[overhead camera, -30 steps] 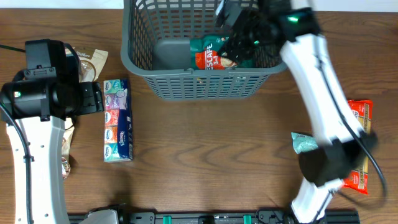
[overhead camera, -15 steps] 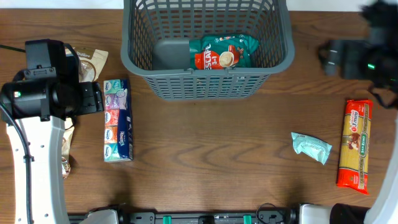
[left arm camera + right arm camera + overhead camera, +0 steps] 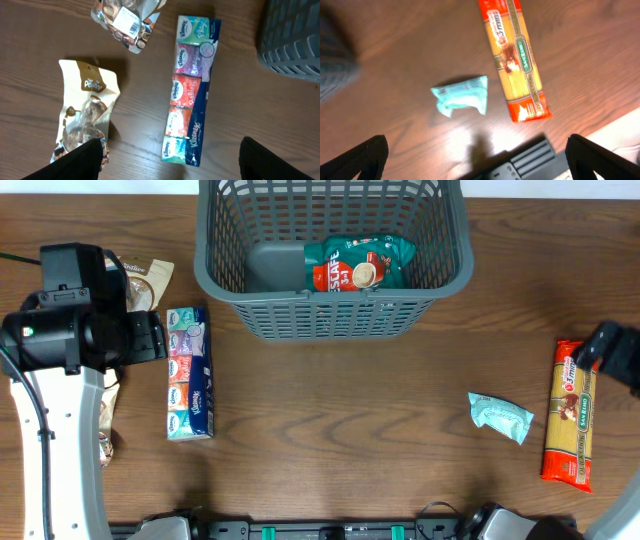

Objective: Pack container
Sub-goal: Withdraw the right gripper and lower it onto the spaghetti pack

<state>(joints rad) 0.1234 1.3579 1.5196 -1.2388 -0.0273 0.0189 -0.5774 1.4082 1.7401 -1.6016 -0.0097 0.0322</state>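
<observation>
My left claw (image 3: 170,162) and right claw (image 3: 480,160): both spread.
Only overhead shows the packet (image 3: 360,266) inside the container (image 3: 330,320); brown wooden worktop (image 3: 350,410).

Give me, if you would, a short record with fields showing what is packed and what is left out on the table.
container: holds one red-and-green coffee pouch
left of container: tissue multipack, tan snack pouch, second snack bag
right side of table: teal packet, pasta pack
left tool: open, empty
right tool: open, empty
</observation>
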